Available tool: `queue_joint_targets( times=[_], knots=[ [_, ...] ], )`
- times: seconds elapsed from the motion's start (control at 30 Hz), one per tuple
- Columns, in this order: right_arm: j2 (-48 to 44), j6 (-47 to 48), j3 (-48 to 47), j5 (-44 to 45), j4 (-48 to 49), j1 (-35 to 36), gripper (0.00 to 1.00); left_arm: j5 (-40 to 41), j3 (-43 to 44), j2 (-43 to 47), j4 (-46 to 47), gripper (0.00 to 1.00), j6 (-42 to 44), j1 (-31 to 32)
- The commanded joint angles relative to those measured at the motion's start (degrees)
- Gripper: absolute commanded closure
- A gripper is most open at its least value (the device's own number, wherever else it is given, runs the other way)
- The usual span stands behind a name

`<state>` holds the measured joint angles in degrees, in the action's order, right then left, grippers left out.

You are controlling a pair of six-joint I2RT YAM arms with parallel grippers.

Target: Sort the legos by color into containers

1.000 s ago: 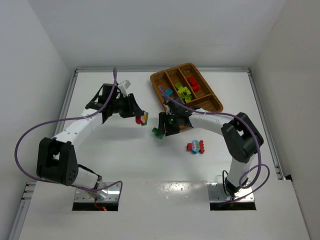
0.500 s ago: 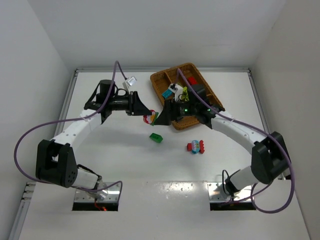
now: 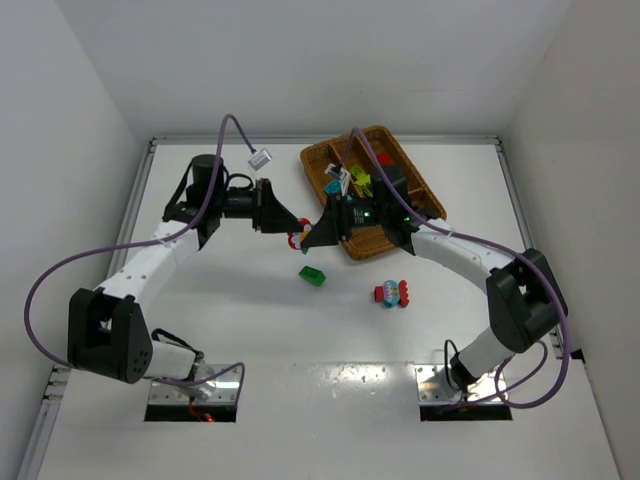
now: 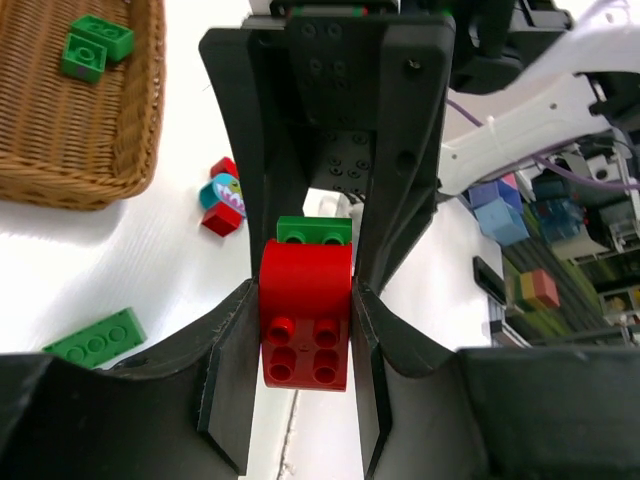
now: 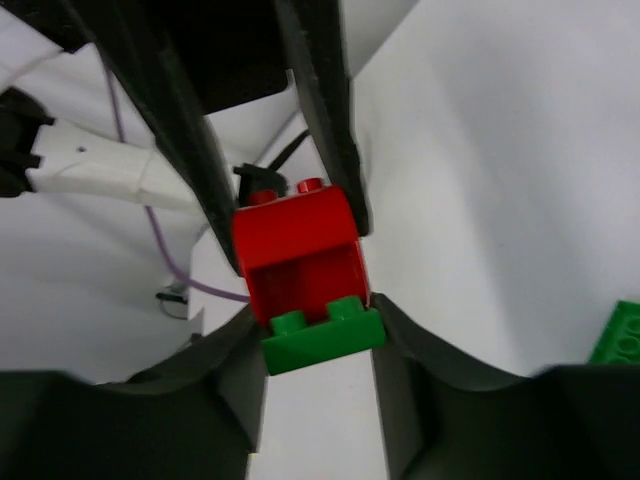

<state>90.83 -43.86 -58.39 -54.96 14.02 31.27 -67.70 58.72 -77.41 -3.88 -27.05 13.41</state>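
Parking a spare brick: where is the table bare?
Bare table: the near side of the green brick and mixed clump; also the far left corner. Crowded beside the wicker tray, where left claw and right claw grip the red-green pair.

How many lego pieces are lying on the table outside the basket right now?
2: a green brick near the middle, and a red-and-blue clump to its right. Others may be hidden.

Top view overhead; 2 wrist views close, facing, share red-green clump (image 4: 305,320)
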Motion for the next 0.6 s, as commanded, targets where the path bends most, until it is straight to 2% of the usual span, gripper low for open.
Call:
queue_joint_targets(
  times=[0.0, 0.17, 0.33, 0.57],
  knots=[
    [0.14, -2.99, -0.41, -2.43, 9.09, -0.24, 0.6, -5.42, 1.93, 1.82, 2.03, 1.0, 1.3, -0.31],
    [-0.39, -4.31, -0.41, -2.96, 11.02, -0.24, 0.67, -6.04, 1.4, 1.82, 2.03, 1.0, 1.3, -0.31],
    [-2.05, -3.08, 0.2, -2.35, 8.05, -0.24, 0.9, -3.32, 1.92, 1.82, 2.03, 1.0, 0.6, -0.84],
    [-6.53, -1.76, 7.93, 0.11, 4.35, -3.67, 0.92, 5.38, 1.93, 1.29, 2.56, 1.0, -4.76, -4.27]
  ],
)
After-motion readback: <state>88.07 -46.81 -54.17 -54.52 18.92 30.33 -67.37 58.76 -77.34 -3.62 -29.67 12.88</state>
